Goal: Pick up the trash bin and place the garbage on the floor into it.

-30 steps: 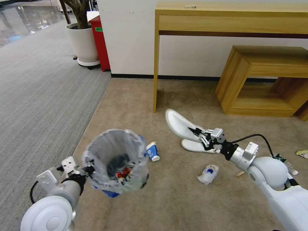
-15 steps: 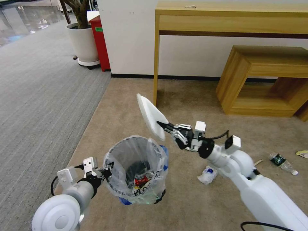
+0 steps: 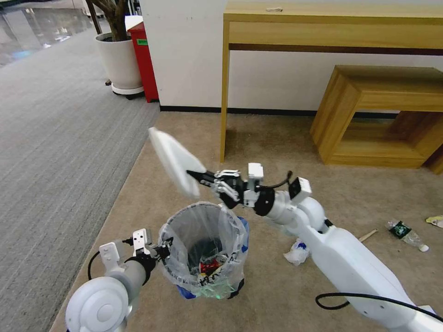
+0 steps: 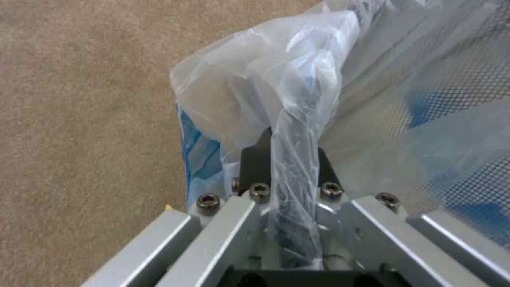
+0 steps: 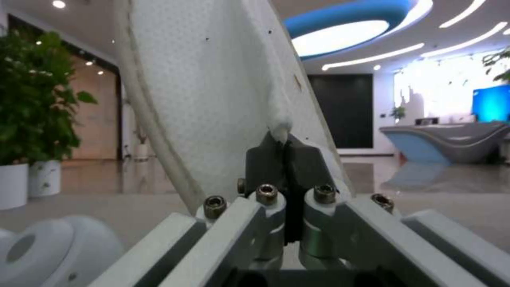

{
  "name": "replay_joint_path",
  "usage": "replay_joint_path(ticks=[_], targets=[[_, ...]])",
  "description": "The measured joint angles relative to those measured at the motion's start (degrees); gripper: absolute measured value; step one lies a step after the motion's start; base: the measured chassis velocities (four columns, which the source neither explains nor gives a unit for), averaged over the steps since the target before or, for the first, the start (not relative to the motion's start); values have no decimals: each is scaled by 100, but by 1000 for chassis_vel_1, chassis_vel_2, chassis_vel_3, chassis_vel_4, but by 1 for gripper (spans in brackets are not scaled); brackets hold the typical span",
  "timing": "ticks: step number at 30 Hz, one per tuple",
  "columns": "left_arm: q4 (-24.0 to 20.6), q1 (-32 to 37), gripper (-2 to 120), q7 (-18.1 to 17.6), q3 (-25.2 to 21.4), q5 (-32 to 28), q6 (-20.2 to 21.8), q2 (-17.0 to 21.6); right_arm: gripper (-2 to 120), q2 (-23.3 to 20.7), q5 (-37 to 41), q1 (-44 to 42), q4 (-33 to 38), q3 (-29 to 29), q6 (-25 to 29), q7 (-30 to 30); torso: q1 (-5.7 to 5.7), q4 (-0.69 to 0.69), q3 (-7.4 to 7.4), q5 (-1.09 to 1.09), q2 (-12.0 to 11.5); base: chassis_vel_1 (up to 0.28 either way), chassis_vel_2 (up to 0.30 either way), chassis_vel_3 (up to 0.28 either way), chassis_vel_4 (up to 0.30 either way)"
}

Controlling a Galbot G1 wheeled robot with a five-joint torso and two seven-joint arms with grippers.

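The right gripper [image 3: 199,175] is clamped on the heel of a white slipper [image 3: 174,160] whose long axis slants to the upper left, hanging just above the rim (far side) of the trash bin [image 3: 203,249], itself pinched by the left gripper [image 3: 162,249] lower centre.

Both arms have glossy white shells with rounded joint housings and black collars at the wrists. Black cables loop beside each forearm. The left gripper [image 3: 162,243] and right gripper [image 3: 196,175] show silver metal linkages, hex-socket screws, and dark fingertip pads [image 5: 284,157].
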Motion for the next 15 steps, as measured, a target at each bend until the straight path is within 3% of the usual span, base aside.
replay_joint_path(ticks=[7, 15], targets=[[-20, -17, 1, 25, -25, 22, -4, 3, 0, -66, -357, -82, -177, -217, 21, -339, 0, 0, 0, 1, 0, 0, 0, 0, 0], [-124, -5, 1, 25, -19, 53, -8, -21, 0, -101, -1128, -198, -410, -59, 164, -1021, 0, -1, 0, 1, 0, 0, 0, 0, 0]])
